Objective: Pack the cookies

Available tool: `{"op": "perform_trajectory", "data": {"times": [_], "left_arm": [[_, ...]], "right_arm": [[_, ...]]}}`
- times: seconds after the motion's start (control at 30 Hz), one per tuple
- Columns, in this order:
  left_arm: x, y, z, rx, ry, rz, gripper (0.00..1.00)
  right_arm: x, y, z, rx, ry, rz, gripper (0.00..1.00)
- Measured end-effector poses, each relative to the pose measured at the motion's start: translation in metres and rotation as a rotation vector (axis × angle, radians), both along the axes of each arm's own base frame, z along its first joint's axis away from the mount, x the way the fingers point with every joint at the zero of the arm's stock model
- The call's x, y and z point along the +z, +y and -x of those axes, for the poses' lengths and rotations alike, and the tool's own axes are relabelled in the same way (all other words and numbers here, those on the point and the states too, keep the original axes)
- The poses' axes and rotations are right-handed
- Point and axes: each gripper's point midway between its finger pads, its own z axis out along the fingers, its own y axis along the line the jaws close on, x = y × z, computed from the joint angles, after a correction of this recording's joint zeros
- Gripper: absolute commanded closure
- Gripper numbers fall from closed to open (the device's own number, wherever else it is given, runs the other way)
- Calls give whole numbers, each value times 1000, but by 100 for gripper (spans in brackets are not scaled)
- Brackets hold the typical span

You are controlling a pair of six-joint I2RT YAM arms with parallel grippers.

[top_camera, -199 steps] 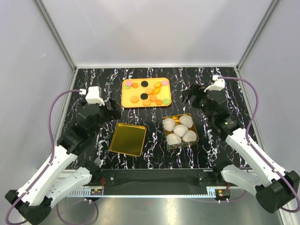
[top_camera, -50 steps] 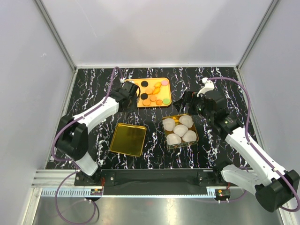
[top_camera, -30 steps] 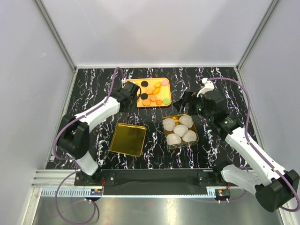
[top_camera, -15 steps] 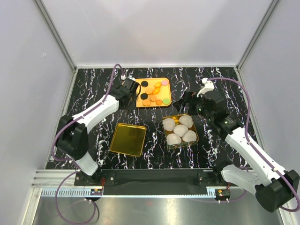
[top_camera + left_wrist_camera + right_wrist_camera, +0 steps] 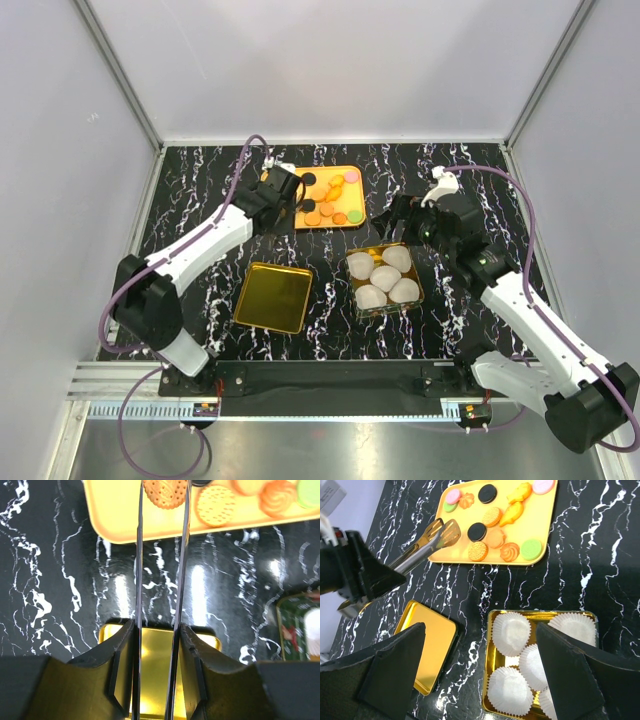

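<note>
The cookies (image 5: 325,210) lie on an orange tray (image 5: 330,169) at the back of the table; most are orange, two black, a few pink or green. My left gripper (image 5: 281,190) is shut on metal tongs (image 5: 138,555) at the tray's left end. In the right wrist view the tongs (image 5: 432,537) hover over the tray (image 5: 540,520) with nothing visible in their tips. In the left wrist view an orange cookie (image 5: 165,492) shows between the blades; contact is unclear. My right gripper (image 5: 395,215) stands open above the table, right of the tray.
A gold tin (image 5: 490,645) with several white paper cups (image 5: 383,277) sits at centre right. A flat gold lid (image 5: 272,297) lies left of it, below my left gripper (image 5: 156,630). Grey walls enclose the black marbled table.
My left arm has moved down and right to the tray's left end. The right arm has moved only a little.
</note>
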Motion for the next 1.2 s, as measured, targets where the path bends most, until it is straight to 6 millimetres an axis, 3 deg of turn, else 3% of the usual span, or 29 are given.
{"op": "perform_trajectory", "data": {"times": [0.23, 0.43, 0.73, 0.93, 1.2], "left_arm": [[19, -28, 24, -95, -22, 7, 61], [38, -66, 51, -201, -53, 32, 61], [39, -112, 100, -338, -39, 57, 60], [38, -132, 128, -403, -25, 72, 60], [29, -137, 140, -411, -5, 79, 60]], "right_arm": [[1, -10, 1, -45, -3, 19, 0], [10, -22, 4, -94, -16, 34, 0], [14, -36, 5, -152, -28, 62, 0], [13, -40, 4, -173, -29, 74, 0], [10, -40, 3, -173, -22, 82, 0]]}}
